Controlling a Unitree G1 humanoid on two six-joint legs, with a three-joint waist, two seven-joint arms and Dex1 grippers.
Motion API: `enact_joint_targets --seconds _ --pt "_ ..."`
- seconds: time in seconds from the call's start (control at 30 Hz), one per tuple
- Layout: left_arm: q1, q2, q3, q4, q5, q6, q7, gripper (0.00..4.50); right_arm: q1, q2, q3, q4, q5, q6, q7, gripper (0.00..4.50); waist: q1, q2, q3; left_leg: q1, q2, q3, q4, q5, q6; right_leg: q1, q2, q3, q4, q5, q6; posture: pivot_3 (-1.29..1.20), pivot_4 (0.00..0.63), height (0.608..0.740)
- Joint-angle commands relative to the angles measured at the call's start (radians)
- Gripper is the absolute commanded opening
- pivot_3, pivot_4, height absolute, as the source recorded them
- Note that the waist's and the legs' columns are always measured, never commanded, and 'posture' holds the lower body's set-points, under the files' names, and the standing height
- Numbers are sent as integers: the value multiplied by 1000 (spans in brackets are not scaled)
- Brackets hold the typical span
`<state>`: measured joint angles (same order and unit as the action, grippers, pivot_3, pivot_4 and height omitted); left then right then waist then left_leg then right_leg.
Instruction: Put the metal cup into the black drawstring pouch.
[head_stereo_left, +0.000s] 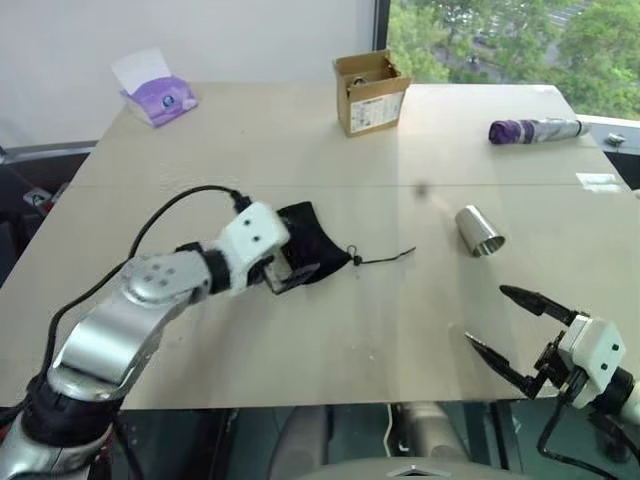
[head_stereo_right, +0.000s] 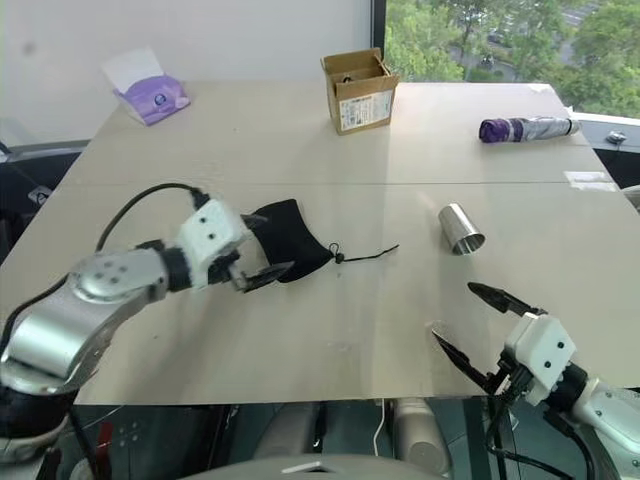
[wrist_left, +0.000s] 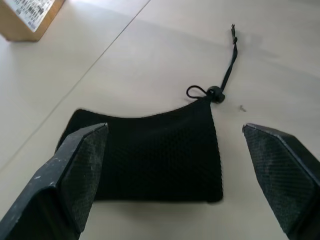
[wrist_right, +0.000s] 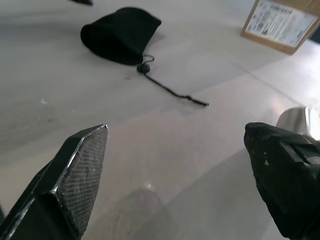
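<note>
**Both pincers spread wide, cup and pouch apart on the tabletop**

The black drawstring pouch (head_stereo_left: 308, 250) lies flat on the pale tabletop (head_stereo_left: 300, 150), a little left of the middle. Its cord (head_stereo_left: 385, 259) trails out to the right from a small toggle at the pouch's mouth. The left pincer (head_stereo_left: 290, 272) hangs right at the pouch's near left edge, its two black fingers spread wide apart and gripping nothing; in the left wrist view the pouch (wrist_left: 150, 155) sits between the two fingers (wrist_left: 80, 165), whether they touch it I cannot tell.

The metal cup (head_stereo_left: 479, 230) lies on its side well to the right of the pouch, its open end turned toward the near edge of the tabletop. Nothing touches it. The right pincer (head_stereo_left: 512, 335) is near the front right corner of the tabletop, on the near side of the cup and apart from it, fingers also spread wide and empty.

At the far side stand a small open cardboard box (head_stereo_left: 372, 92) near the middle, a purple tissue pack (head_stereo_left: 157, 97) to the left, and a folded purple-and-silver umbrella (head_stereo_left: 535, 130) to the right.
</note>
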<state>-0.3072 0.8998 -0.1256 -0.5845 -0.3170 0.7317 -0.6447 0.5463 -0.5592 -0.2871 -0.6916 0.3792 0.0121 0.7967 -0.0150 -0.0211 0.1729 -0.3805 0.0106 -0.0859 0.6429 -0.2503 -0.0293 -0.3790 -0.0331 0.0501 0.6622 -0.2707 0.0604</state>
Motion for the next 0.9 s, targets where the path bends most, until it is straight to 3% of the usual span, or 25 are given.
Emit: enact_joint_targets --seconds 0.03,0.2,0.27,0.37,0.57,0.73,0.9 --pt "-49 -1 -104 48 87 -29 -33 4499 31 -17 -4 -67 -4 6 -3 4485 1 0 0 0 0 0 0 0 0 0 0 0 0 0 0 0 150 740" --pt "-121 -25 -204 142 193 -73 -60 4499 68 -7 -3 -99 -17 5 -21 4485 3 0 0 -1 0 -1 -2 0 0 -1 0 -1 -1 0 -1 0 150 740" --pt "-142 -49 -222 181 217 -88 -68 4107 74 1 4 -109 -31 3 -38 4500 3 -1 0 -1 0 -1 -1 0 0 -1 0 -1 -1 0 0 0 150 740" --pt "-166 -90 -236 235 242 -107 -76 2913 72 15 22 -125 -51 16 -73 4500 3 -1 0 -1 0 0 -1 0 0 -1 0 -1 0 0 0 0 150 740" --pt "-200 -140 -229 318 260 -113 -113 22 34 62 60 -153 -96 161 -222 4500 2 0 0 -1 0 -1 -1 0 0 -1 0 -1 0 0 0 0 150 740" --pt "-278 -179 -162 392 197 -7 -154 22 -90 146 116 -198 -30 482 -420 4500 2 -1 0 -2 0 -2 1 0 0 -1 0 -2 0 0 0 0 150 740" --pt "-332 -199 -151 429 198 17 -160 22 -341 289 123 -109 19 786 -629 4500 -1 0 0 -2 -1 -3 1 0 0 -1 0 -3 1 2 -3 0 150 740"
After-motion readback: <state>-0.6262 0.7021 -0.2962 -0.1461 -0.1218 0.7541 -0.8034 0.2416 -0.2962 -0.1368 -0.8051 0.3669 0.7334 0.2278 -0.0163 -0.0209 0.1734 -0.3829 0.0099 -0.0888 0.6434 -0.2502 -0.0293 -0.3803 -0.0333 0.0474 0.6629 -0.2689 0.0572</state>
